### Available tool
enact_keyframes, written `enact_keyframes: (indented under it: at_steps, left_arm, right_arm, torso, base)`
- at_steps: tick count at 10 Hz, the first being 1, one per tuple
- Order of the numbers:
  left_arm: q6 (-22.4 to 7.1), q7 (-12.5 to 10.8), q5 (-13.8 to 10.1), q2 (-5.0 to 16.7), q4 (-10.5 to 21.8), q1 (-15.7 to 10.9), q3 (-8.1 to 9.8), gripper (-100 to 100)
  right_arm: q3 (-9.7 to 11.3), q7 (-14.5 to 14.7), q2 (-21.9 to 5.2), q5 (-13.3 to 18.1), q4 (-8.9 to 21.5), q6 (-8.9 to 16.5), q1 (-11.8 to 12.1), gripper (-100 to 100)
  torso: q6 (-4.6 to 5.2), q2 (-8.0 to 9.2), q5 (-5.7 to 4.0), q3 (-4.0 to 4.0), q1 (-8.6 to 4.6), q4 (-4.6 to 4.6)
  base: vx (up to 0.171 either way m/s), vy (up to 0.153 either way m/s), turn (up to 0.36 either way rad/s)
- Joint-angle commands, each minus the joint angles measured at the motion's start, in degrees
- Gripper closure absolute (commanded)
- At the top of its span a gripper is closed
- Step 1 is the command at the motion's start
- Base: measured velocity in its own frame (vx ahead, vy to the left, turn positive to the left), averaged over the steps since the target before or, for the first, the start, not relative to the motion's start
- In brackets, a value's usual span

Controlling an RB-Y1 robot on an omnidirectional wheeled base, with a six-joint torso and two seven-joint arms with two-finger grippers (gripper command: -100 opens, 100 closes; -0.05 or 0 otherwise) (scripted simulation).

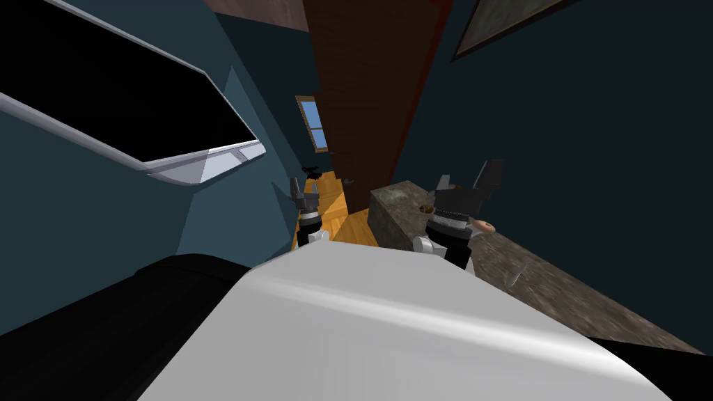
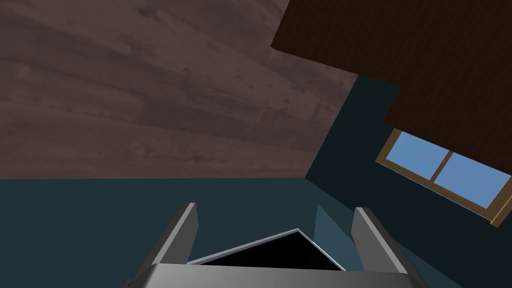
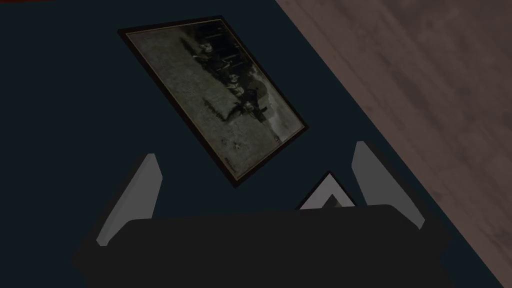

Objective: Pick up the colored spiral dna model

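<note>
The robot stood in a narrow gap between dark teal walls. On its right ran a long counter (image 1: 557,292), whose square far corner jutted into the passage just ahead of the right forearm. On its left a low black bulk (image 1: 104,327) crowded the other side. The only open way ran forward: a strip of orange plank floor (image 1: 331,209), squeezed between the left wall and a tall panel of dark brown wood (image 1: 362,104), with a small blue-paned window (image 1: 317,125) at the far end.

The left gripper (image 1: 296,186) was raised over that floor strip, and its blades (image 2: 182,230) were spread wide with nothing between them. The right gripper (image 1: 465,179) was held up toward the counter's far end. Its fingers (image 3: 145,190) were also parted and empty.

The counter top was mottled grey-brown, like rough stone, with sharp straight edges. Three small things lay on it, well apart. A brownish ring-like piece (image 1: 425,207) sat near the corner, a pinkish rounded thing (image 1: 484,225) lay just beside the right forearm, and a thin grey item (image 1: 515,276) lay further along. I could not tell whether any of these was the coloured spiral model; each was too small to make out.

High on the left wall hung a flat black screen (image 1: 104,90) in a smooth pale grey frame with rounded corners. A dim framed picture (image 1: 501,21) hung on the right wall above the counter.
</note>
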State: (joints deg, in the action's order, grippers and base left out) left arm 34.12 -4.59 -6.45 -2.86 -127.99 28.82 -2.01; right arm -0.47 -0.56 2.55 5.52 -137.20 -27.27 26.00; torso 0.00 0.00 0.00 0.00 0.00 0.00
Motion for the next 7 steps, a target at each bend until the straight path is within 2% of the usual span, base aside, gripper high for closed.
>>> enact_keyframes:
  at_steps: [1,5,6,7]
  left_arm:
    - [0.00,0.00,0.00,0.00,0.00,0.00,0.00,0]
    - [0.00,0.00,0.00,-0.01,0.00,0.00,-0.01,0]
    - [0.00,0.00,0.00,-0.01,0.00,0.00,-0.01,0]
    - [0.00,0.00,0.00,0.00,0.00,0.00,-0.01,0]
  right_arm:
    - [-0.50,-0.53,-2.62,-1.14,0.99,1.68,-0.78,-100]
    - [-2.23,-2.42,-7.66,-5.15,4.49,7.14,-3.54,-100]
    - [-2.23,-2.42,-7.66,-5.15,4.49,7.56,-3.54,-100]
    - [-2.83,-3.07,-8.78,-6.53,5.70,9.56,-4.49,-100]
  torso:
    - [0.00,0.00,0.00,0.00,0.00,0.00]
    - [0.01,0.11,0.06,0.06,0.27,0.02]
    - [0.00,0.09,0.06,0.05,0.29,0.02]
    - [-0.01,0.05,0.05,0.03,0.21,0.01]
  base:
    - [-0.014,0.030,-0.098]
    - [-0.027,0.076,-0.117]
    - [-0.013,0.053,-0.034]
    - [-0.015,0.044,-0.095]
